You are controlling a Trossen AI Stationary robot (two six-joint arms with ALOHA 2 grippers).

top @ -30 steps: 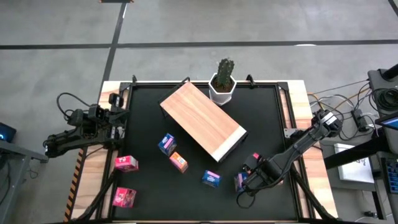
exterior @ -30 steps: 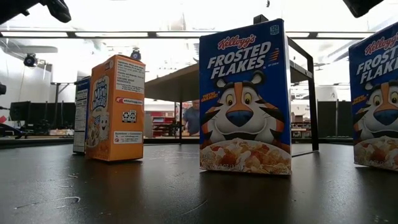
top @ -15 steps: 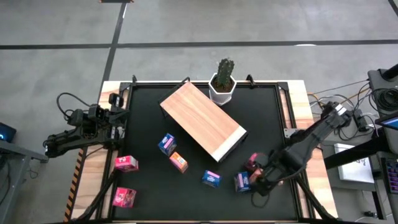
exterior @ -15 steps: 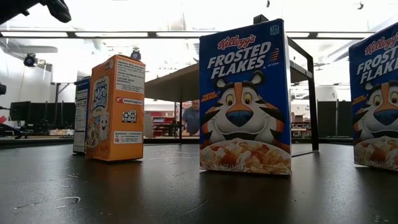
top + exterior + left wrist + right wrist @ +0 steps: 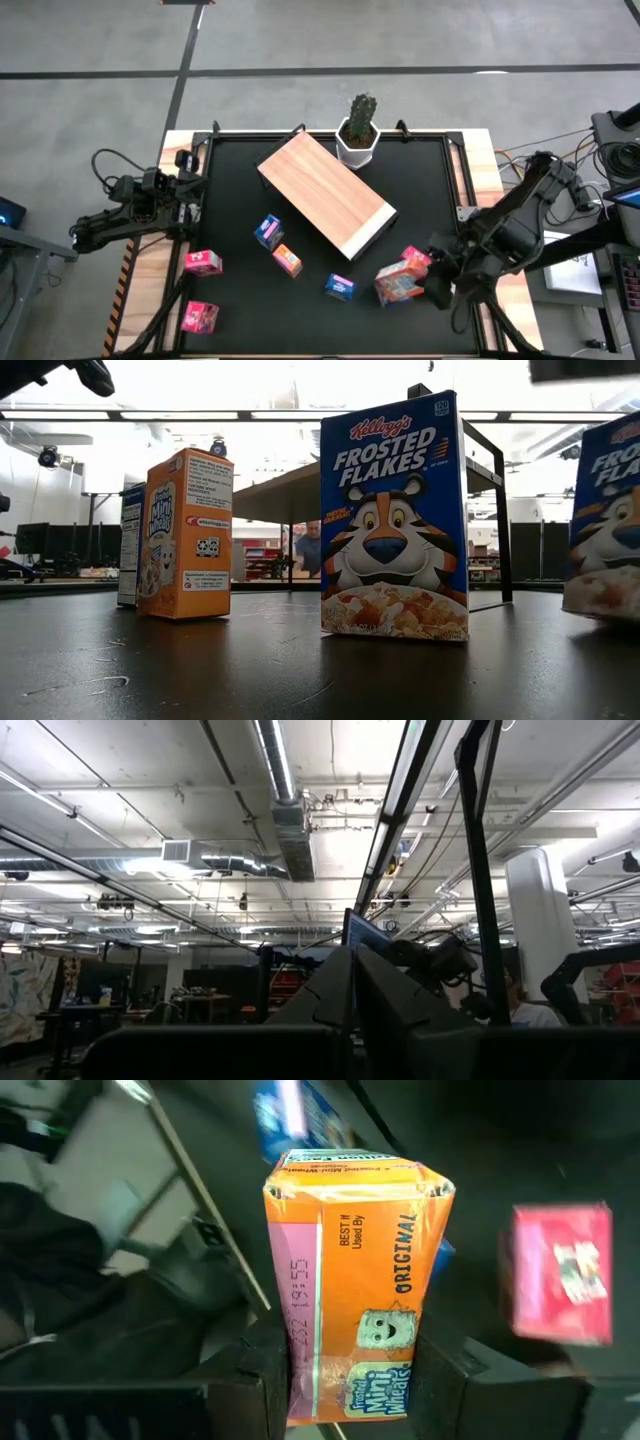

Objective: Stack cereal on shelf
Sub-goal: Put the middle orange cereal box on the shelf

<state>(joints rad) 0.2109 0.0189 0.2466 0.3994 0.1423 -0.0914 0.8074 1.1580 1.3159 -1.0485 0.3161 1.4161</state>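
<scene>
My right gripper (image 5: 428, 282) (image 5: 350, 1375) is shut on a small cereal box (image 5: 400, 283), raised over the table's near right part. The box shows an orange and pink face (image 5: 350, 1270) to the wrist camera. A pink box (image 5: 415, 258) (image 5: 560, 1275) lies on the table just beyond it. The shelf (image 5: 325, 193) is a light-wood board on black legs, set diagonally at mid-table. My left gripper (image 5: 188, 203) waits shut at the table's left edge. My right gripper pinches the cereal box between its two fingers (image 5: 262, 1380), one on each of two opposite sides, near the end (image 5: 305, 1380) closest to the wrist. The fingers come slanting down from the table's right side. The box is lifted clear of the table and tilted.
More boxes stand on the black table: blue (image 5: 268, 230), orange and pink (image 5: 288, 260), blue (image 5: 338, 287), pink (image 5: 203, 262) and pink (image 5: 200, 317). A white potted cactus (image 5: 358, 132) stands at the far edge, beside the shelf's far end.
My right gripper has risen from the table and drawn back toward the table's right edge, carrying the cereal box. The box stood on the table a second ago; now it hangs clear and tilted. The pink box beside it stays put.
</scene>
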